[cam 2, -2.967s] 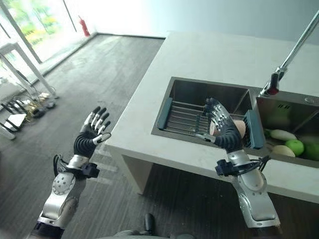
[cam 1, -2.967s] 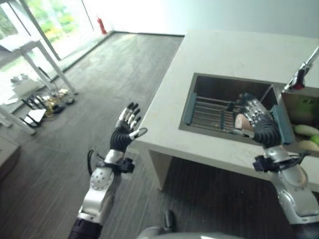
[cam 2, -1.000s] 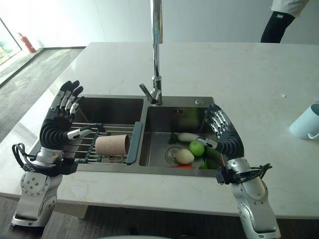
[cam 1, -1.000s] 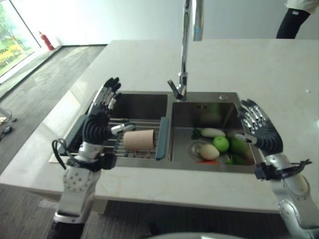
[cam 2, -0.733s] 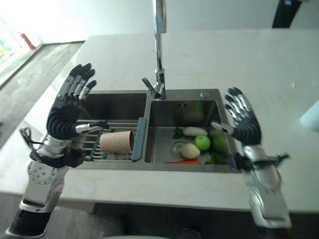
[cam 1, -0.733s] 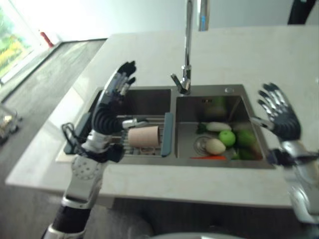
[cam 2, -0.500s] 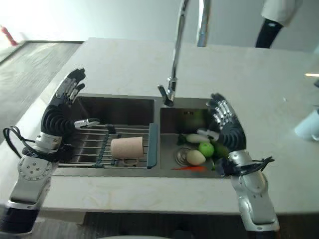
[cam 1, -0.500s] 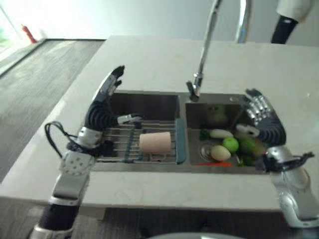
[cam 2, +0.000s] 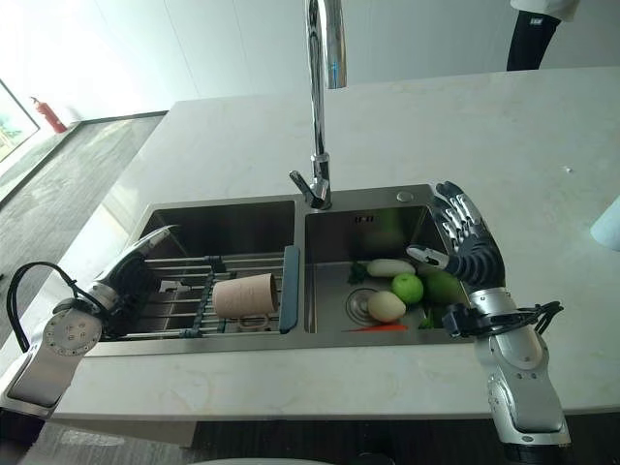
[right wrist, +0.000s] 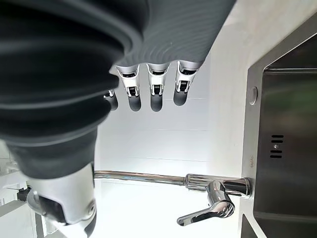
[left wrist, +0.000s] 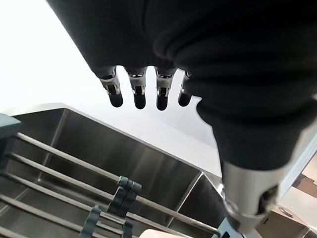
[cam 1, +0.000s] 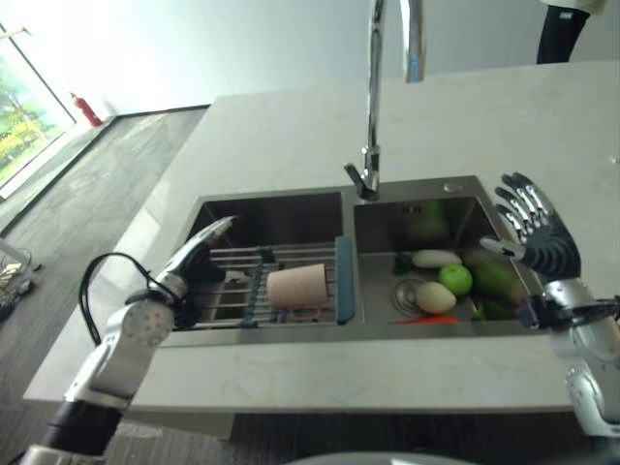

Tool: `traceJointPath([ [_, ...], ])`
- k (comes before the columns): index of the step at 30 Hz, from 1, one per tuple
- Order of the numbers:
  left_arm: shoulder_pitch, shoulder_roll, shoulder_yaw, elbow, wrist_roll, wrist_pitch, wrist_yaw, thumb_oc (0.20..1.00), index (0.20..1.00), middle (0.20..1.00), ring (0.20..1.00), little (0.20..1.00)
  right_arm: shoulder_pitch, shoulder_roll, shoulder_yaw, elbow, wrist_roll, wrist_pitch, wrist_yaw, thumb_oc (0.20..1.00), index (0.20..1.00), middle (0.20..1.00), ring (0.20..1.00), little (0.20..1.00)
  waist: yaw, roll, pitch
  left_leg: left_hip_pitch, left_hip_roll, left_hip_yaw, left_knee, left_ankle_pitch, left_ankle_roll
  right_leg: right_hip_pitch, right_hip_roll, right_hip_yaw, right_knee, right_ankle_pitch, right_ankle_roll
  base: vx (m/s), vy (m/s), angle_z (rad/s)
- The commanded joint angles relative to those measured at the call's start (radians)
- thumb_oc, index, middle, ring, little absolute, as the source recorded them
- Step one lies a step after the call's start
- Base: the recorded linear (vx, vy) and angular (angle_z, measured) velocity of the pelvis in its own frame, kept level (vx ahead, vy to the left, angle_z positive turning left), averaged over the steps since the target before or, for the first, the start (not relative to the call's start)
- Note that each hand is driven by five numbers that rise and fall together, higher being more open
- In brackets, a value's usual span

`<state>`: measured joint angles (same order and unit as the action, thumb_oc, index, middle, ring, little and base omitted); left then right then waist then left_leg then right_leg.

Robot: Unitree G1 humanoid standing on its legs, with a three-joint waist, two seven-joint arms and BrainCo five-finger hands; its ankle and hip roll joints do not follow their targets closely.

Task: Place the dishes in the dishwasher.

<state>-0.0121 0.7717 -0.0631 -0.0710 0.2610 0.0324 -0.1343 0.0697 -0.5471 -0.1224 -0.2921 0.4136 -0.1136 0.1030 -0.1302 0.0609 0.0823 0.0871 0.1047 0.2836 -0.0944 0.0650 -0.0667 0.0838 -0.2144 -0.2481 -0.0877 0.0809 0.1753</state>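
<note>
We see a double-bowl steel sink [cam 2: 291, 334] set in a pale countertop [cam 2: 484, 126], with a tall chrome faucet [cam 2: 318, 116] standing at the divider between the bowls.

Left hand [cam 1: 199, 254]: it reaches low into the left bowl, over the near-left end of the wire drying rack [cam 2: 194, 291] that spans that bowl. Its fingers [left wrist: 137, 91] are straight and spread, and they grasp nothing; the rack bars show just past the fingertips in its wrist view.

Task item: we see a beige cup [cam 2: 244, 295] lying on its side on the rack, mouth toward the right bowl. It lies beyond the left hand's fingertips, apart from them, and just beside the rack's blue end bar [cam 2: 290, 275], which runs along the divider.

Right hand [cam 2: 467, 244]: it is raised above the right edge of the right bowl, palm turned toward the faucet. Its fingers [right wrist: 155, 89] are extended and relaxed, and the hand is released, holding nothing.

Right bowl contents, below and to the inner side of the right hand:
- a white radish [cam 2: 389, 267]
- a green apple [cam 2: 408, 288]
- a pale potato [cam 2: 387, 306]
- a larger green vegetable [cam 2: 443, 286], nearest the right hand
- an orange carrot [cam 2: 378, 327], along the near wall

A light blue cup [cam 2: 607, 225] stands on the countertop, well apart from the right hand on its outer side. A person [cam 2: 533, 24] stands at the far side of the countertop.
</note>
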Motion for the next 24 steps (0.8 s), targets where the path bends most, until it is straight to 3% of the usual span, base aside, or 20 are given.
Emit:
traceJointPath([
  [1,-0.120,0.053,0.010,0.024,0.073,0.024,-0.014,1.000,1.000,1.000,1.000,1.000,-0.079,-0.028,-0.010,-0.044,0.024,-0.031,0.019,1.000,1.000,1.000,1.000,1.000,-0.014,-0.021,-0.015,0.032,0.049,0.014,0.007,-0.019,-0.024,0.001,0.004,0.017,0.029,-0.016,0.023,0.02,0.026,-0.13],
  [3,-0.142,0.062,-0.020,0.055,0.107,0.052,-0.029,1.000,1.000,1.000,1.000,1.000,-0.082,-0.036,-0.013,-0.039,0.033,-0.028,0.032,1.000,1.000,1.000,1.000,1.000,-0.023,-0.021,-0.017,0.035,0.051,0.024,0.007,-0.021,-0.024,0.003,0.007,0.023,0.024,-0.017,0.024,0.02,0.022,-0.09],
  [13,-0.203,0.032,-0.117,0.122,0.153,0.067,-0.068,1.000,1.000,1.000,1.000,1.000,-0.096,-0.039,0.000,-0.025,0.022,-0.023,0.066,1.000,1.000,1.000,1.000,1.000,-0.045,-0.021,-0.023,0.045,0.055,0.046,0.007,-0.024,-0.022,0.006,0.014,0.045,0.018,-0.017,0.025,0.02,0.002,-0.09],
  [24,-0.223,0.005,-0.166,0.134,0.179,0.109,-0.112,1.000,1.000,1.000,1.000,1.000,-0.105,-0.045,-0.001,-0.025,0.023,-0.011,0.074,1.000,1.000,1.000,1.000,1.000,-0.052,-0.023,-0.024,0.053,0.056,0.050,0.007,-0.028,-0.019,0.011,0.019,0.061,0.019,-0.023,0.023,0.00,-0.001,0.00],
])
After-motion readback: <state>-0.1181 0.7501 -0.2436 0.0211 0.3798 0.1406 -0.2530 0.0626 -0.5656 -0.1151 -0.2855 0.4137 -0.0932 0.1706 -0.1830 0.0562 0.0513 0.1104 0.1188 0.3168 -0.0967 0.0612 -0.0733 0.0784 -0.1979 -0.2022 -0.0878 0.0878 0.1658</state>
